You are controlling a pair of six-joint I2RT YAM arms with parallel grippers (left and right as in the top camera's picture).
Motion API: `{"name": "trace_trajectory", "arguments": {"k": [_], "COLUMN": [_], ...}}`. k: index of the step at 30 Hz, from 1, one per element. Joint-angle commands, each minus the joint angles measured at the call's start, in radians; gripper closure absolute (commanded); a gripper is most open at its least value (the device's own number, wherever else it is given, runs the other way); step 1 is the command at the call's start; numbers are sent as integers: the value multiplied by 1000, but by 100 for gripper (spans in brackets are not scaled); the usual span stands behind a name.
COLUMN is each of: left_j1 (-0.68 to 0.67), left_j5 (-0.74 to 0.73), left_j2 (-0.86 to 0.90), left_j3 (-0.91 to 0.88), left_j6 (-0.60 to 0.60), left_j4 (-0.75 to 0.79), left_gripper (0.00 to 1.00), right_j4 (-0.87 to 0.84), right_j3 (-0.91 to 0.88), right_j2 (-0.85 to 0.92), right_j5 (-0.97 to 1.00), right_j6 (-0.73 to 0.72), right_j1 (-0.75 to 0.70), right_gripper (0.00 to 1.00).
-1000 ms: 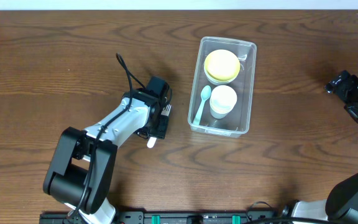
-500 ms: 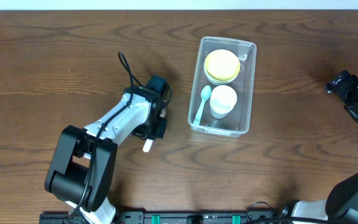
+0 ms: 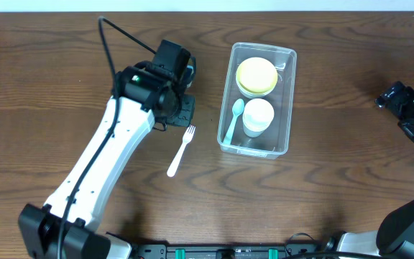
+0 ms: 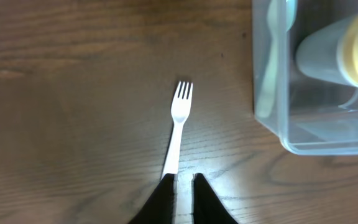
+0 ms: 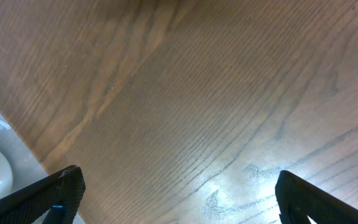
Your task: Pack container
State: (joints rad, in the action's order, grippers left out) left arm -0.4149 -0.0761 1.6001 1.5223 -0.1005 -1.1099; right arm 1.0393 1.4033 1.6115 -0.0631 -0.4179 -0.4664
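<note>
The container (image 3: 292,108) is a clear tub right of centre, holding a yellow bowl (image 3: 256,75), a white cup (image 3: 258,115) and a light blue spoon (image 3: 233,121). A white plastic fork (image 3: 182,150) lies flat on the table to its left, tines toward the far side. My left gripper (image 3: 180,109) hangs above the fork's tine end, shut and empty. In the left wrist view the fork (image 4: 179,121) lies ahead of the closed jaws (image 4: 184,182), with the container's corner (image 4: 303,144) at the right. My right gripper (image 3: 397,97) is open and empty at the far right.
The wood table (image 3: 336,194) shows around the tub. In the right wrist view the open jaws (image 5: 188,196) hover over bare wood, and a corner of the container (image 5: 5,149) shows at the lower left.
My left gripper was low over the fork and hid most of it. It has risen and pulled toward the far side, leaving the fork lying in full view on the table.
</note>
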Motion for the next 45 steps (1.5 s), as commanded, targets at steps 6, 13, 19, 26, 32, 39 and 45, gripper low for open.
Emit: {"name": "trace_trajectory", "arguments": {"k": [6, 13, 19, 26, 32, 39, 45], "left_j1": [3, 3, 3, 3, 4, -15, -142], "left_j5": [-3, -43, -44, -44, -32, -32, -56], "left_j2": [117, 253, 320, 343, 264, 90, 19], "left_j3": [-294, -378, -378, -375, -264, 17, 187], "left_j6": [-5, -9, -9, -9, -8, -9, -16], "left_j4": [209, 335, 372, 369, 206, -3, 20], "left_gripper": [41, 41, 42, 85, 92, 94, 94], "right_j4": [1, 1, 1, 1, 1, 1, 1], "right_j3": [-2, -2, -2, -2, -2, -2, -2], "right_j2": [3, 3, 3, 3, 3, 3, 3], "right_j5": [3, 3, 3, 3, 3, 4, 3], "right_j6": [-15, -15, -15, -15, -15, -15, -15], "right_j1": [-2, -2, -2, -2, -2, -2, -2], "right_gripper": [1, 1, 1, 1, 1, 1, 1]}}
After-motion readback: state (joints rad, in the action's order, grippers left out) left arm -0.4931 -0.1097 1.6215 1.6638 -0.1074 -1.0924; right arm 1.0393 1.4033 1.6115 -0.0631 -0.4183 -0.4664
